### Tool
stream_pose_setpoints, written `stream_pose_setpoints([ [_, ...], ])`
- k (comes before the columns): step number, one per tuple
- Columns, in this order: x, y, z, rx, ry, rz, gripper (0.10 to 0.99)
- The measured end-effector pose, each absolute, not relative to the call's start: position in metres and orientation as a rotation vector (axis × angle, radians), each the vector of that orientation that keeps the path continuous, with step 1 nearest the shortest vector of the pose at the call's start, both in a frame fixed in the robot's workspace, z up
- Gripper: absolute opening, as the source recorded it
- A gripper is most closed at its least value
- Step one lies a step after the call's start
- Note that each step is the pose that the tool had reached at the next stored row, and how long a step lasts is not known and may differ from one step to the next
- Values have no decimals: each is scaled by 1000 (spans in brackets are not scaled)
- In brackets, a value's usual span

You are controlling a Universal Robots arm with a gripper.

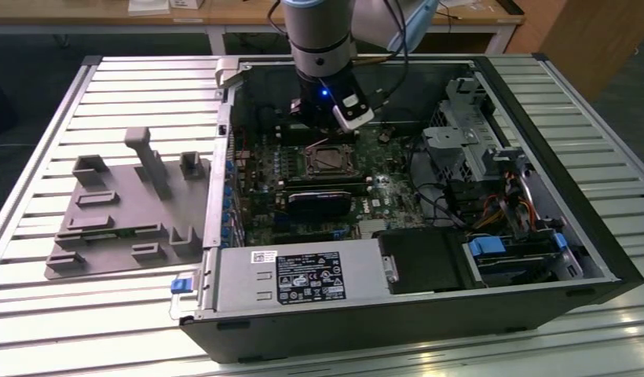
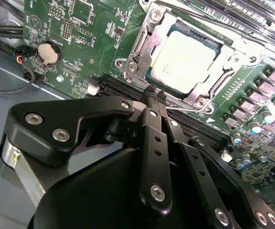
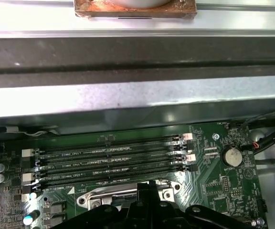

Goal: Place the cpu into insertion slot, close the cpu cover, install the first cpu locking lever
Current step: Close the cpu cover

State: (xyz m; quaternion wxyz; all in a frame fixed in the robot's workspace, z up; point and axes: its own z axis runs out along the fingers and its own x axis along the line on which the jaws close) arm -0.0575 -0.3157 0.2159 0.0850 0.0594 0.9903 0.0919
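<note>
The cpu is seated in the insertion slot, framed by the lowered cpu cover. The jaws are held pinched together just beside the cover's edge, near a thin wire lever; nothing is seen gripped. Memory slots are ranged alongside.

Exterior view: 1 robot arm over 1 open PC case. The case and 1 grey fixture plate sit on 1 slatted table. Inside the case there is 1 power supply and 1 black card. Second wrist view gives 1 gripper w/ 2 fingers, 1 cpu, 1 cpu cover and 1 coin cell on 1 green board. First wrist view shows 4 long black memory slots, side by side, plus the 1 coin cell.
</note>
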Motion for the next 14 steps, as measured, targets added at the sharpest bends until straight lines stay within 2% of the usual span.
stream_pose_setpoints([
  [14,-62,-313,211,187,2942,263,102],
])
